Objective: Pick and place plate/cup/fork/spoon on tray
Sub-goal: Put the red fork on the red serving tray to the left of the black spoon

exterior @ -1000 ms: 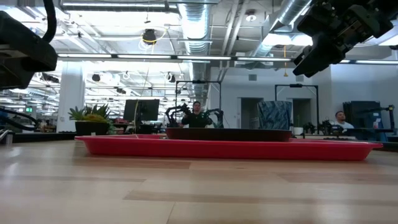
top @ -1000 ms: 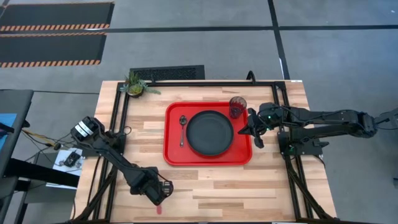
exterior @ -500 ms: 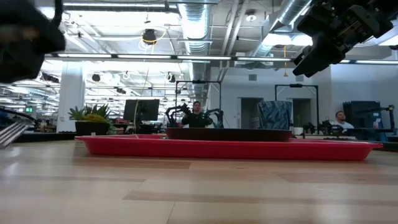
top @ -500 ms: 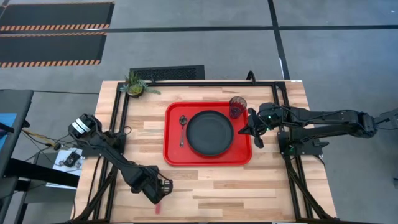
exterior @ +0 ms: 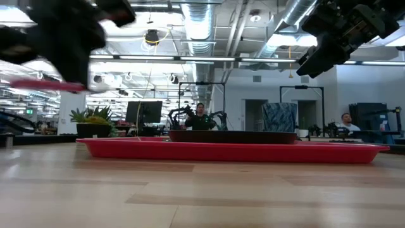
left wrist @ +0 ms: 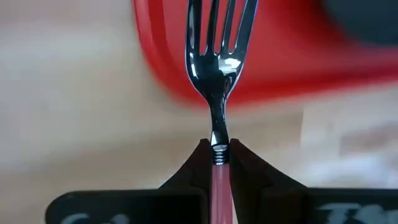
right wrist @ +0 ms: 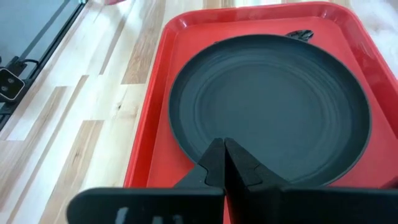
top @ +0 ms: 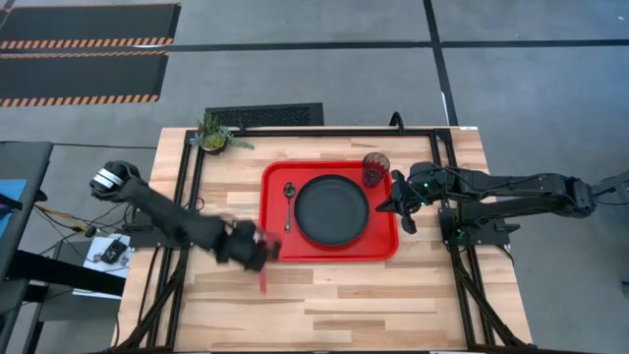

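Note:
The red tray (top: 378, 243) lies mid-table and carries the black plate (top: 332, 209), the dark spoon (top: 288, 204) left of the plate, and the reddish cup (top: 374, 169) at its far right corner. My left gripper (top: 257, 252) is shut on the fork (left wrist: 217, 74) above the table by the tray's near left corner. The fork's tines reach over the tray's rim (left wrist: 186, 81), and its pink handle (top: 262, 282) sticks out toward the near edge. My right gripper (top: 401, 208) is shut and empty, held above the tray's right rim. My left gripper pinches the fork between its two fingers where the pink handle meets the metal neck (left wrist: 218, 157). The fingers come from above and lie across the fork. The fork is lifted clear of the table and hangs about level, as its handle in the low view (exterior: 44, 84) shows.
A small potted plant (top: 213, 135) stands at the table's far left corner. Black frame rails (top: 193, 187) run along the table's left and right sides. Bare wood lies between the tray and the near edge. People show in the room behind in the low view.
My left gripper has risen from near the table's front edge and swung toward the far edge, to the tray's near left corner. It has shut on the fork, which has been lifted clear and now hangs level with its tines over the tray's rim.

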Motion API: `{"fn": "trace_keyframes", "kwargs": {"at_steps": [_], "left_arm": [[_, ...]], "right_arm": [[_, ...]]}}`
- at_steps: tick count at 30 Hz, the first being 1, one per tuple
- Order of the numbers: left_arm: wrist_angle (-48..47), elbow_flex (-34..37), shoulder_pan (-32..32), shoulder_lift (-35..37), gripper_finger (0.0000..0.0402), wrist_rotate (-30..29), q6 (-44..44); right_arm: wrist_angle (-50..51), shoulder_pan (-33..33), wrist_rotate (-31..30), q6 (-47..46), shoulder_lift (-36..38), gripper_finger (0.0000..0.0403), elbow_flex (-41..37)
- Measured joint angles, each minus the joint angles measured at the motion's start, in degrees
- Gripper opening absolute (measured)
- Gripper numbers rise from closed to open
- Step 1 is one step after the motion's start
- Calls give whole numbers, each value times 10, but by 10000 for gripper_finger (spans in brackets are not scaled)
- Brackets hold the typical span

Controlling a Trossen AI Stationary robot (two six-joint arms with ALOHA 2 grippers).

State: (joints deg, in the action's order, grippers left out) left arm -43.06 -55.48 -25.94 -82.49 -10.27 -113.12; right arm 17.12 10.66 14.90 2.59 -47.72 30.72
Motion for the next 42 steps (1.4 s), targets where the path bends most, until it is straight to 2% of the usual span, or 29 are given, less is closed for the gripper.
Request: {"fn": "trace_keyframes", "kwargs": {"at_steps": [7, 10, 17, 25, 42], "left_arm": [[-18, 3, 208, 19, 12, 19, 246], [10, 3, 289, 11, 12, 34, 351], [48, 3, 418, -15, 12, 59, 499], [81, 3, 448, -93, 12, 128, 563], [93, 2, 448, -157, 12, 147, 528]], "right_arm": [[-1, 0, -1, -7, -4, 12, 0], [0, 0, -6, -10, -4, 12, 0], [-2, 0, -22, -11, -4, 12, 0], [-5, 11, -33, -15, -4, 12, 0], [-10, 38, -30, -21, -4, 12, 0]]}}
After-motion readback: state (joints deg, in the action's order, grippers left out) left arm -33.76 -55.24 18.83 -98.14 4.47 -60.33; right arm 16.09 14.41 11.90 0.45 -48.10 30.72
